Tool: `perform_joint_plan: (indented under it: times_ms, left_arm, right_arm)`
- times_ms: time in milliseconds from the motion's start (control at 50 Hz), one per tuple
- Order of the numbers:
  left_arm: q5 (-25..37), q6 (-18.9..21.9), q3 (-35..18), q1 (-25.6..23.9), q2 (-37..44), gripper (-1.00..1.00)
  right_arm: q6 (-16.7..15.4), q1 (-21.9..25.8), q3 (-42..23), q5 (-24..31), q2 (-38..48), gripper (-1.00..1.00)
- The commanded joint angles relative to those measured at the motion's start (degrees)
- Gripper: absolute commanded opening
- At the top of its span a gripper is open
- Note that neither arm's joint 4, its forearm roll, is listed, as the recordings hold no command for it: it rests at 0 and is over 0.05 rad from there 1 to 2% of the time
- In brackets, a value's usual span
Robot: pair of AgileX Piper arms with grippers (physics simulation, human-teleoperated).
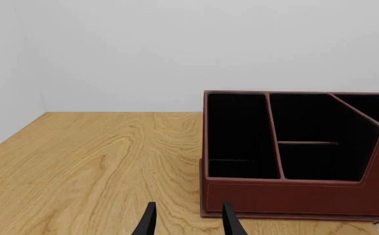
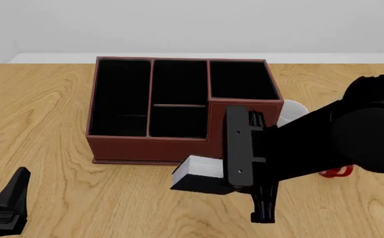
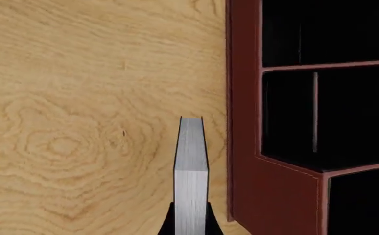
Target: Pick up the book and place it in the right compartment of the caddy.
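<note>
The book (image 2: 197,171), black with white page edges, is in front of the caddy's (image 2: 146,148) front wall with my right gripper (image 2: 228,178) shut on its right end. In the right wrist view the book (image 3: 191,166) shows edge-on between the fingers of the right gripper (image 3: 191,223), close beside the caddy's outer wall (image 3: 244,122). The right compartment (image 2: 241,79), with taller walls, lies behind the held book and has nothing in it. Near the table's front left corner my left gripper (image 2: 10,203) stands open and holds nothing. In its own view the left gripper (image 1: 188,220) faces the caddy (image 1: 294,196).
A white round object (image 2: 292,111) sits just right of the caddy, partly hidden by my right arm. A small red thing (image 2: 338,172) peeks out under that arm. The caddy's long left section (image 2: 120,94) and its middle sections hold nothing.
</note>
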Motion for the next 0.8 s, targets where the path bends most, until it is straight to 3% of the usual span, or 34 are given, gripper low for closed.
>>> perform_joint_plan:
  times_ms: [20, 180, 200, 420, 520, 700, 740, 760, 800]
  left_arm:
    - [0.0, 0.0, 0.0, 0.0, 0.0, 1.00]
    - [0.0, 0.0, 0.0, 0.0, 0.0, 1.00]
    - [0.0, 0.0, 0.0, 0.0, 0.0, 1.00]
    - [0.0, 0.0, 0.0, 0.0, 0.0, 1.00]
    - [0.0, 0.0, 0.0, 0.0, 0.0, 1.00]
    - [0.0, 0.0, 0.0, 0.0, 0.0, 1.00]
    - [0.0, 0.0, 0.0, 0.0, 0.0, 1.00]
    - [0.0, 0.0, 0.0, 0.0, 0.0, 1.00]
    - [0.0, 0.0, 0.0, 0.0, 0.0, 1.00]
  right_arm:
    - [5.5, 1.9, -7.6, 4.8, -1.3, -1.00]
    - [5.1, 1.4, -12.7, 8.9, -1.5, -1.00]
    - [3.9, 0.5, -13.4, 9.8, -1.3, -1.00]
    - [6.6, 1.3, -26.2, 16.7, 0.1, -1.00]
    - [7.4, 1.6, -28.4, 18.2, 0.5, -1.00]
    - [4.6, -1.3, -30.4, 18.2, 1.1, -1.00]
    - [3.6, -2.4, -31.0, 18.2, 1.3, -1.00]
    - [1.5, -4.3, -31.5, 18.2, 1.4, -1.00]
    - [1.9, -4.4, -32.3, 18.2, 1.7, -1.00]
